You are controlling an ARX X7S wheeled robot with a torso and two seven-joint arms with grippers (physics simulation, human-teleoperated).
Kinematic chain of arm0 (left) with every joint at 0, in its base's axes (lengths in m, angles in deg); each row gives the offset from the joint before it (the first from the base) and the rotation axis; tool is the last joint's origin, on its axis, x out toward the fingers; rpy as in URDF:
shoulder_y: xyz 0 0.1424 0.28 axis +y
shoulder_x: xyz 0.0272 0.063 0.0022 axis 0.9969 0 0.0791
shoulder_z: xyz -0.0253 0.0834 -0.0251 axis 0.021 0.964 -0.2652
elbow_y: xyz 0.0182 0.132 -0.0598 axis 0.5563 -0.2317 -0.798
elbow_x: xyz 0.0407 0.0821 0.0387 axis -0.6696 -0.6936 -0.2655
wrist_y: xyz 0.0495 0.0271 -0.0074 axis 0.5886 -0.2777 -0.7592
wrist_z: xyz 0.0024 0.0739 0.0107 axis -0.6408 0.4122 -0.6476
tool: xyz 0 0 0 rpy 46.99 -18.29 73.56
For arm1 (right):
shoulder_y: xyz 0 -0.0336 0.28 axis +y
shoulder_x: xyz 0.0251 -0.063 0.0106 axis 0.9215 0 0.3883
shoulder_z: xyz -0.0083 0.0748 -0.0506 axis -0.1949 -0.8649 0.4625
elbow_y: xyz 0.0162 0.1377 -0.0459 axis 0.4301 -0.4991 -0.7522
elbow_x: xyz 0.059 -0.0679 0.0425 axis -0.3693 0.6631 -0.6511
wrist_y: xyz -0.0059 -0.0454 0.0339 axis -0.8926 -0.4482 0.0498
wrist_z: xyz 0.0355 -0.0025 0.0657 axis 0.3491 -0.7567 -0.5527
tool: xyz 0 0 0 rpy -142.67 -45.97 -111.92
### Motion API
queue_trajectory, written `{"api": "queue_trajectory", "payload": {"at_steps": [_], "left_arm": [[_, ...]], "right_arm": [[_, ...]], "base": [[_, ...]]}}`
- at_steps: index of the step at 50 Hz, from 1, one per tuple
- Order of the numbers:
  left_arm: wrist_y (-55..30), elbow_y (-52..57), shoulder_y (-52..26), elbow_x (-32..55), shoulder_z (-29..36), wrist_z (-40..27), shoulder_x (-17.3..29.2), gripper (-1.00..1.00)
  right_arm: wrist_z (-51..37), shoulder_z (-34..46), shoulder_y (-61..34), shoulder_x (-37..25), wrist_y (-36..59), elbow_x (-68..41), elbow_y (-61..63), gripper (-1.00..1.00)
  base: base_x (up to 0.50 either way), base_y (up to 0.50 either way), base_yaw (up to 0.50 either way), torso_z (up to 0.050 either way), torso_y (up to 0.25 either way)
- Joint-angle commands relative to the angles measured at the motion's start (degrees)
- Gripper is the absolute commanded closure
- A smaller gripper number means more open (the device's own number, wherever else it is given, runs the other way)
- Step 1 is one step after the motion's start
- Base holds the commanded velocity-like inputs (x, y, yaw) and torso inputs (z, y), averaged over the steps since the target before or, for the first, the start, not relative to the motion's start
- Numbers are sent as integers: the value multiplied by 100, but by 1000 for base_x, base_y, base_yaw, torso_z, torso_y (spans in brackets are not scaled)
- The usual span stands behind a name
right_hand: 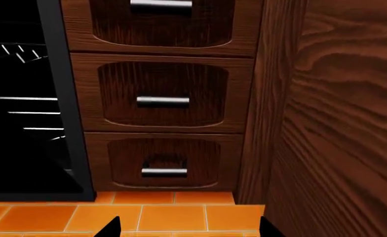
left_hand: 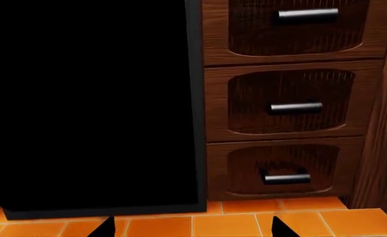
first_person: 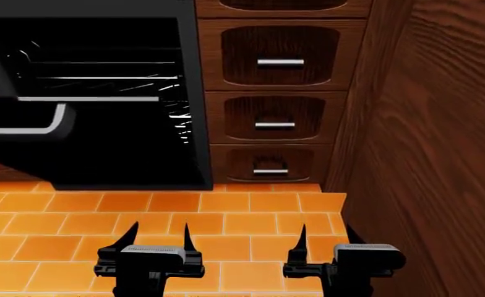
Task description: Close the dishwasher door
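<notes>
so the dishwasher door [first_person: 28, 120] hangs open up ahead and off to the left, grey bar handle [first_person: 28, 127] running sideways, which puts the left gripper [first_person: 156, 238] closer than the right gripper [first_person: 325, 238], both with fingers spread and empty over the orange tiles [first_person: 226, 216]

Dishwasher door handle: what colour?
Light grey bar handle on the glossy black dishwasher door; head view shows it best.
</notes>
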State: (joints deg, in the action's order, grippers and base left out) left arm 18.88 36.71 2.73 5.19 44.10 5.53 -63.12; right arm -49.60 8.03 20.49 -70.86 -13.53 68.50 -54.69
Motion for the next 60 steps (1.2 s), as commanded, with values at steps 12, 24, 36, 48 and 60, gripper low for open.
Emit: {"api": "queue_trajectory", "payload": {"at_steps": [12,24,36,48,60], "left_arm": [[0,8,-8,40,62,-56,47,-100],[17,1,-14,65,88,-82,69,-100],[40,-14,-24,90,109,-113,85,-100],[57,-10,-25,119,144,-119,111,-100],[84,-1,-21,137,182,-127,138,-100]], "right_arm": [[-55,57,-12,-44,-22,-49,-9,-100],[-89,85,-19,-66,-28,-71,-10,-100],[-127,104,-25,-86,-42,-95,-11,-100],[-146,141,-38,-107,-35,-117,-28,-100],[-166,174,-57,-122,-34,-140,-54,-100]], "base": [[0,0,0,-50,0],[0,0,0,-50,0],[0,0,0,-50,0],[0,0,0,-50,0],[0,0,0,-50,0]]}}
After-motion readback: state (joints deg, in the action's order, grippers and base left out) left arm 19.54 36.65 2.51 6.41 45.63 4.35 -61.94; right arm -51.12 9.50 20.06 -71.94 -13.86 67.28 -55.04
